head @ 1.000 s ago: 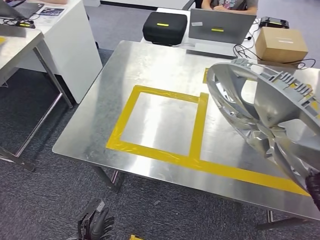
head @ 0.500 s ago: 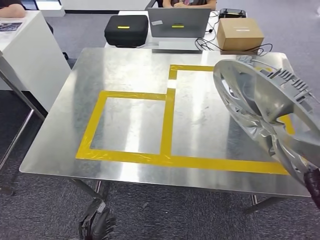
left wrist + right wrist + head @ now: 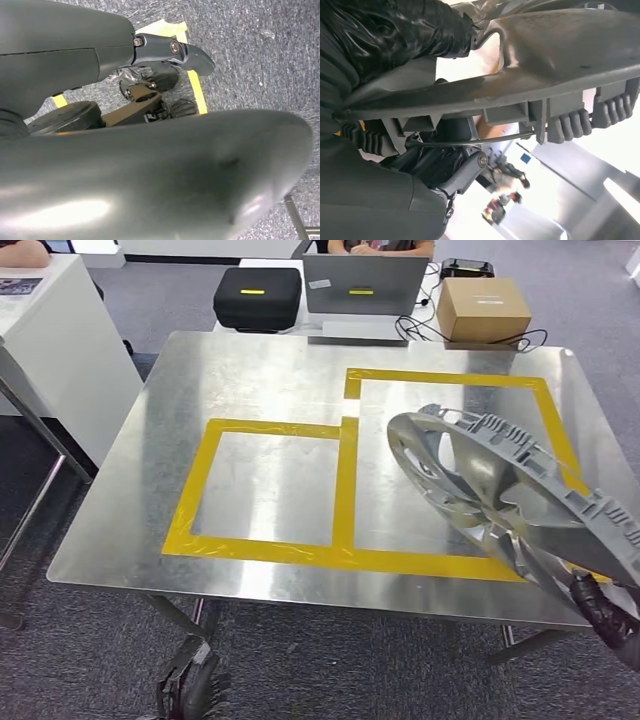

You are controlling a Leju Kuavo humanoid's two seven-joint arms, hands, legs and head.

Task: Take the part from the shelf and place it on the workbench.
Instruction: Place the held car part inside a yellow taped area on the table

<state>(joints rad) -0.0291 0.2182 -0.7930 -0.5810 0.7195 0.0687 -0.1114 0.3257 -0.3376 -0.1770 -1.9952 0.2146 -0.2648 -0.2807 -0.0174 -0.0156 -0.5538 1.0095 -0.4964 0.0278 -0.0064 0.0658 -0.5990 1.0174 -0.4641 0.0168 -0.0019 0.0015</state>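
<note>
Ribbed silver round part (image 3: pixel 513 495) gripped in black-gloved right hand (image 3: pixel 607 612) above brushed-metal workbench (image 3: pixel 151 480).

Head view: bright, even overhead lighting; broad soft glare across the metal workbench (image 3: pixel 249 370), strongest toward 12 o'clock. Right wrist view: background overexposed toward 4 o'clock. Left wrist view: dim, near surfaces out of focus.

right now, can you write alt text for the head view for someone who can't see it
The right robot hand holds a silver wheel cover by its rim, tilted over the right yellow-taped square of a metal workbench. The left robot hand hangs low in front of the bench; a black case, laptop and cardboard box sit behind.
</note>
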